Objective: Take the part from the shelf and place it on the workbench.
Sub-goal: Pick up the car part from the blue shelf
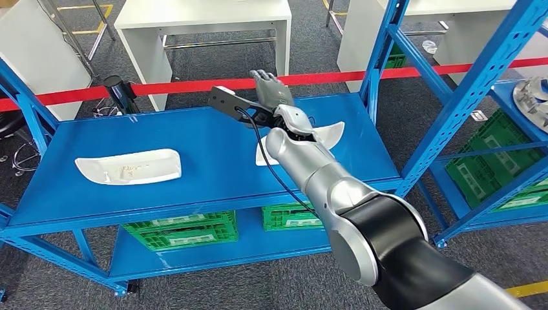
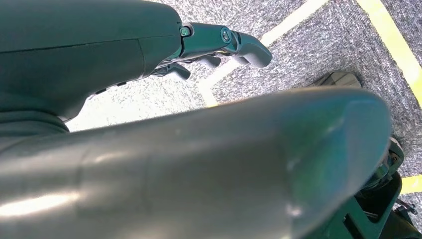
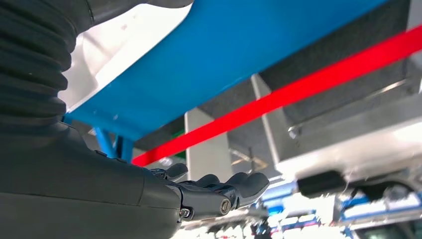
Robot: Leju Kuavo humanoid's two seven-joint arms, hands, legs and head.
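Note:
Two white curved parts lie on the blue shelf top (image 1: 213, 139). One part (image 1: 129, 166) is at the left; the other part (image 1: 331, 134) is at the right, half hidden under my right forearm. My right hand (image 1: 270, 89) is stretched out over the shelf just beyond that right part, fingers spread and holding nothing. The right wrist view has the same hand (image 3: 214, 191) with fingers extended, the white part (image 3: 124, 45) close behind it on the blue shelf (image 3: 259, 45). My left hand (image 2: 224, 42) hangs over the grey floor, holding nothing.
Green crates (image 1: 178, 229) sit on the lower shelf level. A red barrier tape (image 1: 161, 87) runs behind the shelf, with white tables (image 1: 207, 26) beyond it. A second blue rack (image 1: 491, 97) at the right holds a metal part (image 1: 533, 97) and green crates (image 1: 497, 155).

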